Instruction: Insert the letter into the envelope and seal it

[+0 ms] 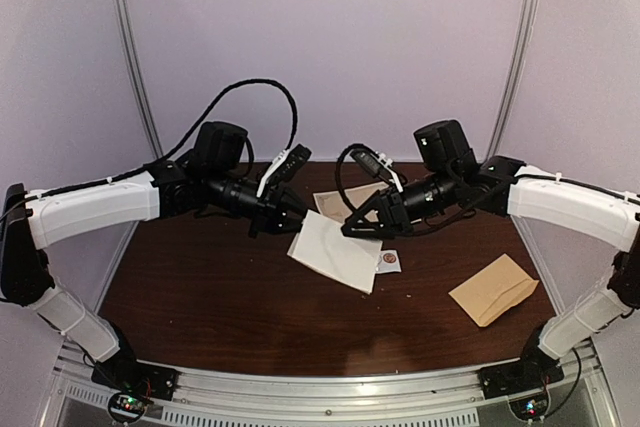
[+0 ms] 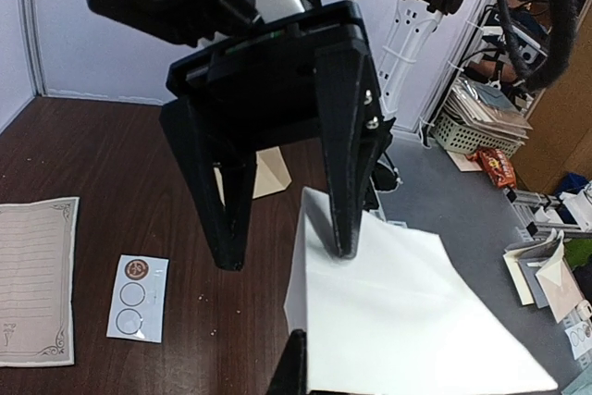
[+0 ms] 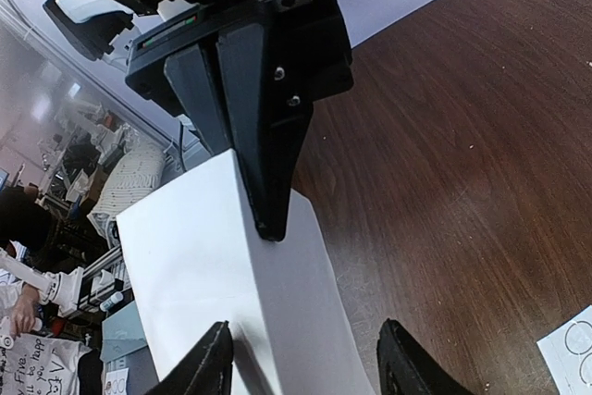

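Lilac walls [image 1: 330, 47] on three sides, dark wood bench [image 1: 200, 297]. Both arms reach in and meet over bench centre. Letter [image 1: 335, 252], a white folded sheet, sits between them, tilted, far corner raised.

Left fingers [image 3: 268, 182] are closed together, clamped on the letter's upper edge, as the right wrist view shows clearly. Right fingers [image 2: 342, 182] are spread wide apart: one tip touches the sheet's top face, the other hangs clear over bare wood. Nothing is gripped on that side.

Envelope [image 1: 495, 290] is tan, lying flat toward the near right corner, well apart from the letter and both sets of fingers. Can't tell its flap state.

Sticker card [image 1: 388, 263] lies just beside the letter's right edge. Lined sheet [image 1: 345, 202] lies flat behind the letter, toward the far edge.
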`<state>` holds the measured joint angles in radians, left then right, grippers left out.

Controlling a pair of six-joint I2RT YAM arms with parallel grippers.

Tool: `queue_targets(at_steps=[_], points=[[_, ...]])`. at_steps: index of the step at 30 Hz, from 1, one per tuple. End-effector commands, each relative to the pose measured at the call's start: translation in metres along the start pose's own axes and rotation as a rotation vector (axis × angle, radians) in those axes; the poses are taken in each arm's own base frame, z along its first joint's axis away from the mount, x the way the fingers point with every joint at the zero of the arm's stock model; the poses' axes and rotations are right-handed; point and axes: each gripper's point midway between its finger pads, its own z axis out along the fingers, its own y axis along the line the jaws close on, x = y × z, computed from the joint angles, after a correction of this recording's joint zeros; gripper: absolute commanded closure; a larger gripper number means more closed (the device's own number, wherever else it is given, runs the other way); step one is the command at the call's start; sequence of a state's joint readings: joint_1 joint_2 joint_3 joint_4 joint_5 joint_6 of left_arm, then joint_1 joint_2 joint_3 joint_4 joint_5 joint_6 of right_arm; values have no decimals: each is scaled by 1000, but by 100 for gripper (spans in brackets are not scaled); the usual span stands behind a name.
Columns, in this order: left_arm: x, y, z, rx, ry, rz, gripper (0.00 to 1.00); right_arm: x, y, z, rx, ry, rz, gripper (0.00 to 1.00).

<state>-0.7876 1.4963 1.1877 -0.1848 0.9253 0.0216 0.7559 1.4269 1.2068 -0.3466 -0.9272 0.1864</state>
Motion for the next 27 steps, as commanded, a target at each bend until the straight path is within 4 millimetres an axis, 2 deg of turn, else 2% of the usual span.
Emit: queue_targets(at_steps=[1,4,12,16,17,20,22,24,27], points=[[-16,-8,-1,25,-33,59,100,2,-1,4,-21,15,-3,46],[-15,-8,-1,24,-32,59,100,4,0,3,-25,19,-8,52],[-14,-6,0,22,-29,53,100,6,0,4,-31,27,-13,86],[-15,-2,0,-2,-28,53,100,6,-1,4,-25,26,-19,98],[-16,-1,-1,-15,-28,51,95,6,-1,3,-21,24,-22,100],[-18,7,-4,-70,-24,52,67,2,-3,1,5,12,-32,100],[-20,13,-10,-126,-12,65,52,1,-7,0,36,9,-35,100],[-26,20,-21,-192,-15,83,45,3,-13,0,69,12,-32,100],[-44,31,-53,-301,-74,111,37,7,-22,0,110,22,-20,100]])
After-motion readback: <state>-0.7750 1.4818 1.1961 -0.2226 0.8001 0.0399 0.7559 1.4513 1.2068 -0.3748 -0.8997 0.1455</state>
